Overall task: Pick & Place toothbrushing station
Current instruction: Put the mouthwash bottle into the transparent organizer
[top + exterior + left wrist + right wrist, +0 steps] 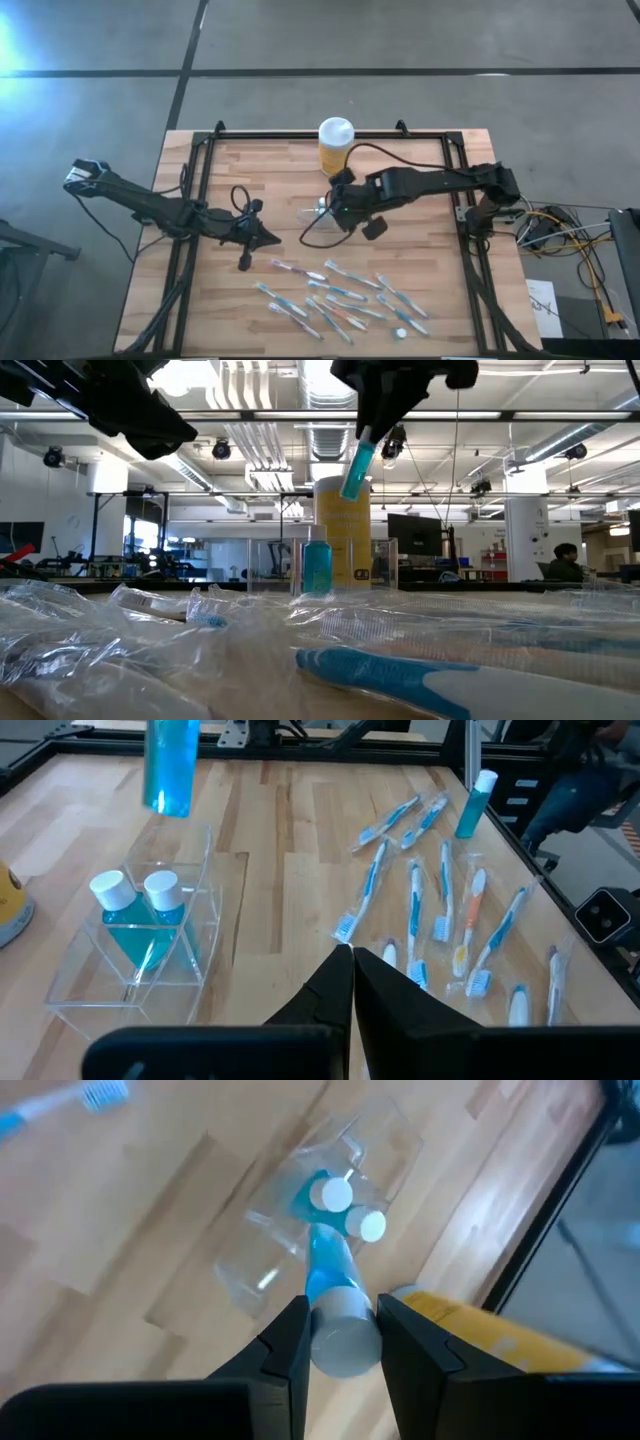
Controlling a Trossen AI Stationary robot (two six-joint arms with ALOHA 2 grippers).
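Observation:
The toothbrushing station, a small clear plastic holder (100, 982) (318, 212), stands on the wooden table with two white-capped blue tubes (140, 905) upright in it. My right gripper (345, 1320) (342, 205) hangs just above it, shut on a third blue tube (355, 465). My left gripper (350, 965) (266, 238) waits shut, left of the holder and clear of everything. Several wrapped toothbrushes (340, 295) lie flat near the table's front edge. My right gripper pinches the blue tube at its white-capped upper end (345, 1342) between the two fingers. The fingers (290, 1345) come from above, slanting down, and lie along the tube. The tube hangs tilted below them, its blue end (322, 1255) over the holder, lifted clear.
A tall yellow jar with a white lid (335, 142) stands just behind the holder. One more blue tube (476, 800) stands on its own beyond the toothbrushes, near the front right. A black frame rail (205, 180) runs around the tabletop.

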